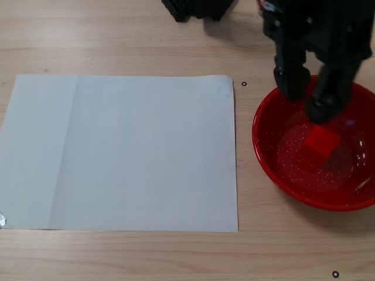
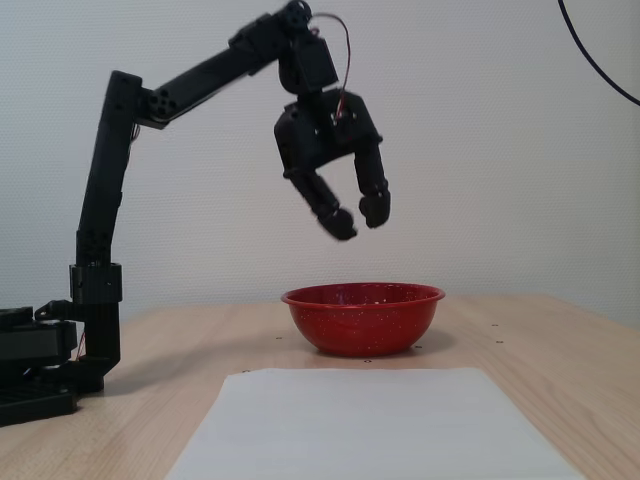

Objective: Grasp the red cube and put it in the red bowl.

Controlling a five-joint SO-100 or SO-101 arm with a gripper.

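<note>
The small red cube (image 1: 321,142) lies inside the large glossy red bowl (image 1: 266,146), near its middle, seen from above in a fixed view. In the side-on fixed view the bowl (image 2: 363,318) stands on the table and the cube is hidden behind its wall. My black gripper (image 2: 358,217) hangs open and empty well above the bowl. From above, the gripper (image 1: 306,99) overlaps the bowl's far rim.
A white sheet of paper (image 1: 120,151) lies flat on the wooden table left of the bowl; it also shows in the side-on fixed view (image 2: 370,425). The arm's base (image 2: 45,365) stands at the left. Small black marks (image 1: 244,84) dot the table.
</note>
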